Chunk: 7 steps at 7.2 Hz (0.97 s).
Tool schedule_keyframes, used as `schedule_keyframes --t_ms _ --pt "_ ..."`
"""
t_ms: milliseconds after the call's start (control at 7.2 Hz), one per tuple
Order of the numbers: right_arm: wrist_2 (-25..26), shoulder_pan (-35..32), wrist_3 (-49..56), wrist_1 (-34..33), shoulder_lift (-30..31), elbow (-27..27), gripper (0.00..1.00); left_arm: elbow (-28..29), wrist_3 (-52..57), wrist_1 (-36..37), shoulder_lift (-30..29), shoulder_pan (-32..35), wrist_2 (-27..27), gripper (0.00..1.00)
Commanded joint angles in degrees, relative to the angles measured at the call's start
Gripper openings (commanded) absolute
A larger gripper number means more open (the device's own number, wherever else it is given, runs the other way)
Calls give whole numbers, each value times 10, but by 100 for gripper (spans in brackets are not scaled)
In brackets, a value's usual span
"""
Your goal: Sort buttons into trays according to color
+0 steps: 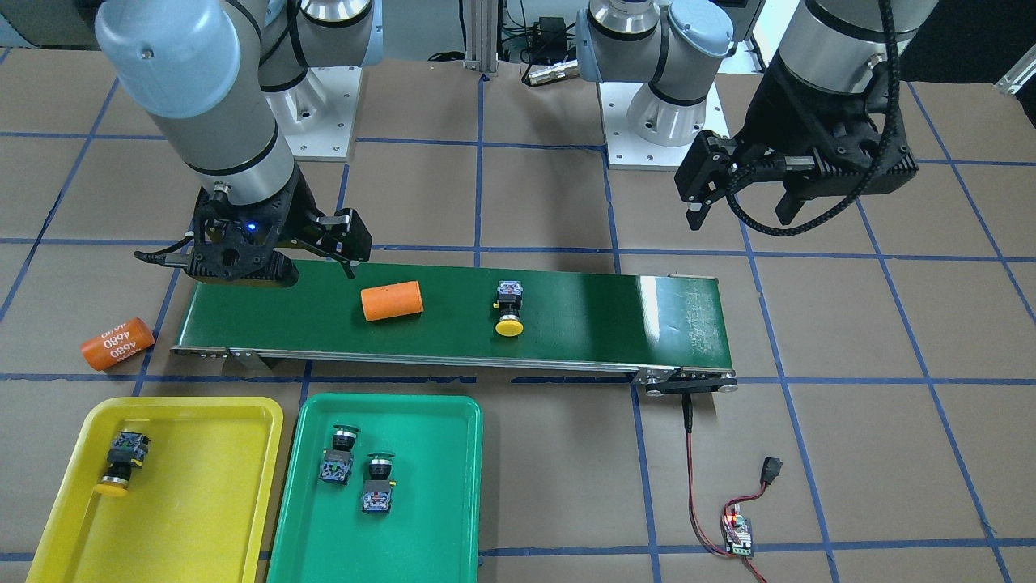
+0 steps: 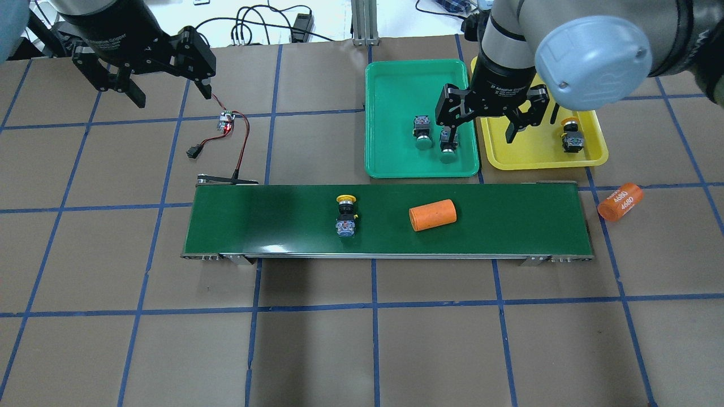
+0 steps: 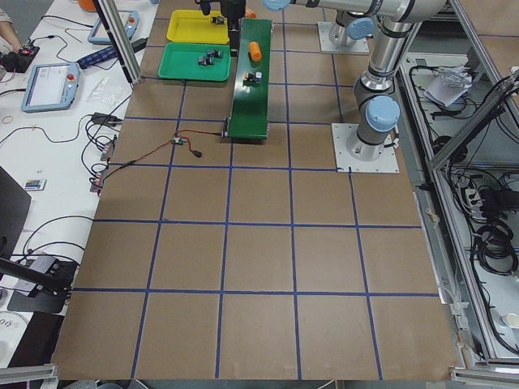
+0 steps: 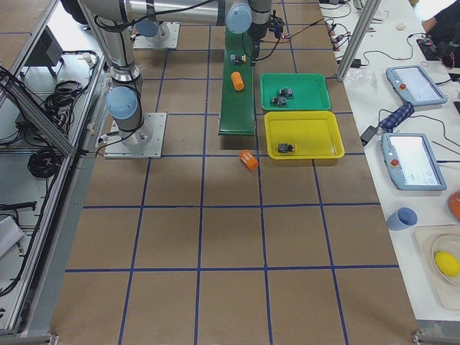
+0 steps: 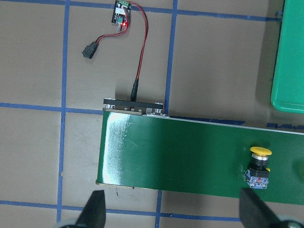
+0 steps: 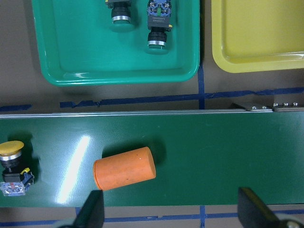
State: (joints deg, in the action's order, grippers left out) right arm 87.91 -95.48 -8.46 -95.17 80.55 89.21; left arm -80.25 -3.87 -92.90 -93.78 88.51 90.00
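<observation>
Though three buttons (image 1: 336, 455) lie sorted in trays (image 1: 453, 409) beside the belt (image 1: 607, 316), one yellow button (image 1: 508, 309) waits on it, left claw (image 2: 172, 95) and right claw (image 2: 482, 133) both open.

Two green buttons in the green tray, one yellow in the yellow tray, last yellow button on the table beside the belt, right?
Not quite. The last yellow button lies on the conveyor belt, not the table; the overhead exterior view shows it. The rest stands: two green buttons in the green tray, one yellow button in the yellow tray.
</observation>
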Motion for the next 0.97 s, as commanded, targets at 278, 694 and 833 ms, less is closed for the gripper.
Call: schedule_keyframes --t_ms 278,694,833 --pt "-8 5 0 -7 -25 3 100 0 0 0 0 -1 0 100" --pt "-1 5 1 -14 -25 4 100 0 0 0 0 -1 0 100" --pt "1 4 0 -13 -25 4 100 0 0 0 0 -1 0 100"
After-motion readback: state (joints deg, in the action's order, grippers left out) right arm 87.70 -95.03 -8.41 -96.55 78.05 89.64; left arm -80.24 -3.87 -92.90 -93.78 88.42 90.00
